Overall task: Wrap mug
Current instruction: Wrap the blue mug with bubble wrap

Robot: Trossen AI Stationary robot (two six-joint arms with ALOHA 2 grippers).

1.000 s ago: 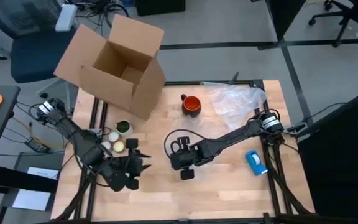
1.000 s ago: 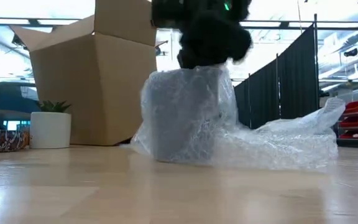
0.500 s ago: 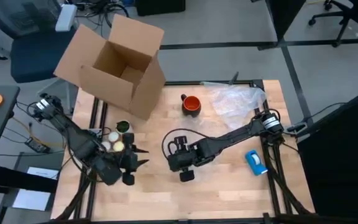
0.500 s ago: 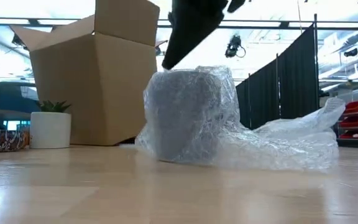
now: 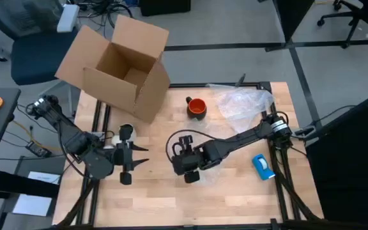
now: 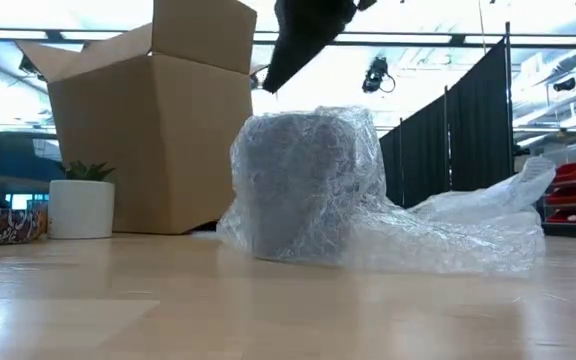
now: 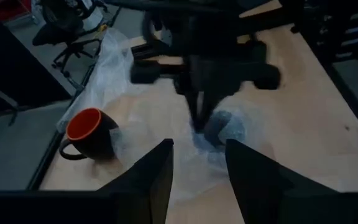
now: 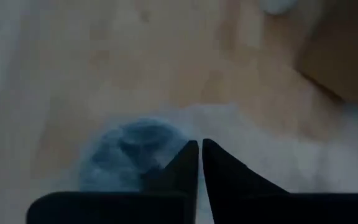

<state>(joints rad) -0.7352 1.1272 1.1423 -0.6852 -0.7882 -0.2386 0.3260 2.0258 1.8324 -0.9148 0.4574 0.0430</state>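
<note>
High view: the mug [image 5: 197, 107] was seen bare and upright on the worktop [image 5: 235, 185], beside loose bubble wrap [image 5: 245, 103]; wrapping judged not started on it. Right gripper [image 5: 191, 177] was held over a wrapped bundle, left gripper [image 5: 139, 155] apart, jaws spread. A box [image 5: 117, 67] stood behind.

Low view: a wrapped grey item [image 6: 298, 185] was shown, a plant pot [image 6: 81, 207] beside the box.

Left wrist view: mug unwrapped, clear of obstacles.

Right wrist view: jaws pressed together over the bundle.
</note>
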